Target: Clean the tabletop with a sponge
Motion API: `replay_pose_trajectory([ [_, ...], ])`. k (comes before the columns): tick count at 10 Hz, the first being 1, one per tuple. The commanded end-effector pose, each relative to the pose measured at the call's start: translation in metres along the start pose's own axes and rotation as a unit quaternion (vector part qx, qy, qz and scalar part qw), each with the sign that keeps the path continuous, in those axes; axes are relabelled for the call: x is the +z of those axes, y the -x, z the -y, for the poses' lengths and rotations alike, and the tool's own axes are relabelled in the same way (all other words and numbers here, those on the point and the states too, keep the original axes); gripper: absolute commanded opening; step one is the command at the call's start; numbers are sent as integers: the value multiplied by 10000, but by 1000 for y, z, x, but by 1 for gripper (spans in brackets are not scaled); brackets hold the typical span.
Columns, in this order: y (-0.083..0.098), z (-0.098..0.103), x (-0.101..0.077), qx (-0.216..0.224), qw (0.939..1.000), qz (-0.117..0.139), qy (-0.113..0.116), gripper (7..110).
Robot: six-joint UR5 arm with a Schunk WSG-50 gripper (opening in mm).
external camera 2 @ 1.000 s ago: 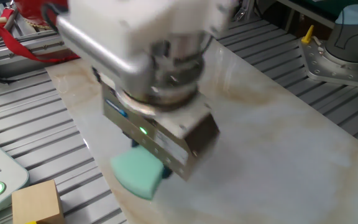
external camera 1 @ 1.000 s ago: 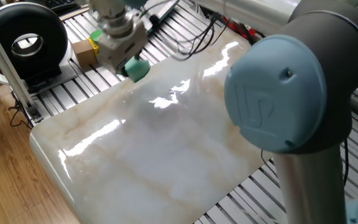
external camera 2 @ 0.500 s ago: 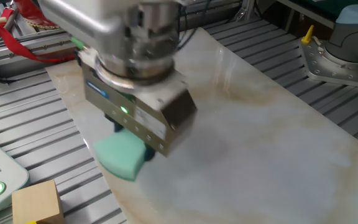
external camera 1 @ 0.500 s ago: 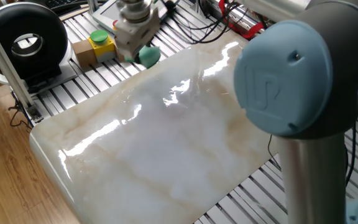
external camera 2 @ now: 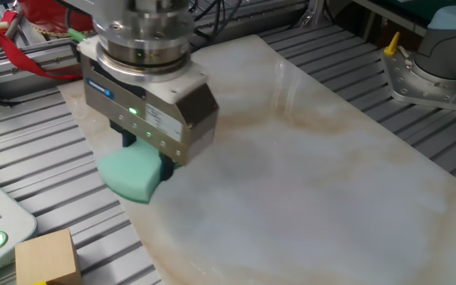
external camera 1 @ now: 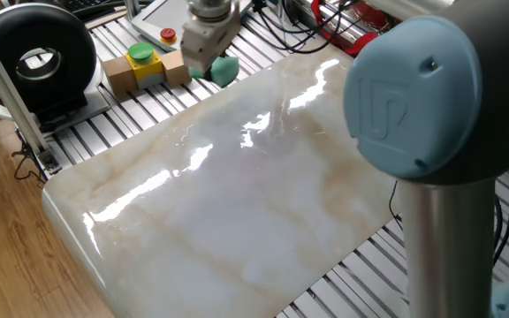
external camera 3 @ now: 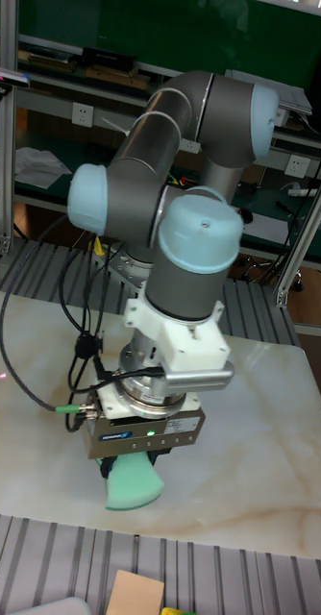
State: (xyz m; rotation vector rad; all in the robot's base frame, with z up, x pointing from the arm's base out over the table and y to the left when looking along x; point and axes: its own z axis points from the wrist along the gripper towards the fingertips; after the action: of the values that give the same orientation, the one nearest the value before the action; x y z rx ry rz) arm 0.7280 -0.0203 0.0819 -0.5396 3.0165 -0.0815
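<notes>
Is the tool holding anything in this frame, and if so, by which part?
Yes. The tool is shut on the teal sponge, gripping its upper end; the lower part sticks out below at the tabletop's edge.

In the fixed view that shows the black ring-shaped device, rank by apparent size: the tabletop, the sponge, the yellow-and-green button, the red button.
1. The tabletop, by far the largest.
2. The sponge and the yellow-and-green button look alike in size, and the gripper hides part of the sponge, so no ranking between them.
3. The red button, smallest.
</notes>
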Motion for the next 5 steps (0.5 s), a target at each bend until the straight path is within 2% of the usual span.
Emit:
replay_pose_trajectory([
  [1,-2,19,7,198,9997,126,59,7],
  [2,0,15,9,281,9994,132,123,7],
  [5,1,16,12,394,9991,75,126,7],
])
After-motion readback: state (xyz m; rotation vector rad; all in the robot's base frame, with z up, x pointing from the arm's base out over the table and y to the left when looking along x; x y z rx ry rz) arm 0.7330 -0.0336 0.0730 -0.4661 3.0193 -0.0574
